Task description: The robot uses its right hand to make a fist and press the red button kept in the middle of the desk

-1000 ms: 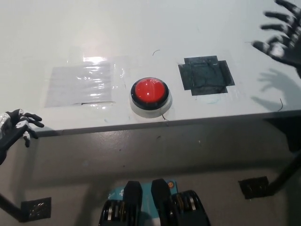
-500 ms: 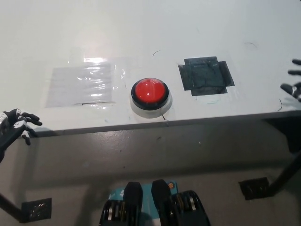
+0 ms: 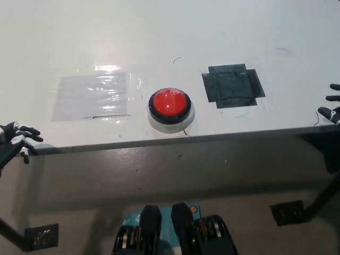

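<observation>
I see the round red dome button (image 3: 169, 104) on its black base mid-desk near the white desk's (image 3: 159, 42) front edge, my black right hand (image 3: 333, 105) far right with fingers apart, not fisted, and my left hand (image 3: 13, 141) resting, fingers loosely spread.

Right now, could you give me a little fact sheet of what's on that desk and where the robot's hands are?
desk: white desk, front edge running across the middle of the view
red button: red button on a black ring, near the desk's front edge, untouched
clear patch: clear film patch left of the button
dark patch: dark tape square right of the button
right robot hand: right robot hand at the far right edge, mostly out of frame, fingers apart, no fist
left robot hand: left robot hand at the left edge, fingers apart, holding nothing
</observation>
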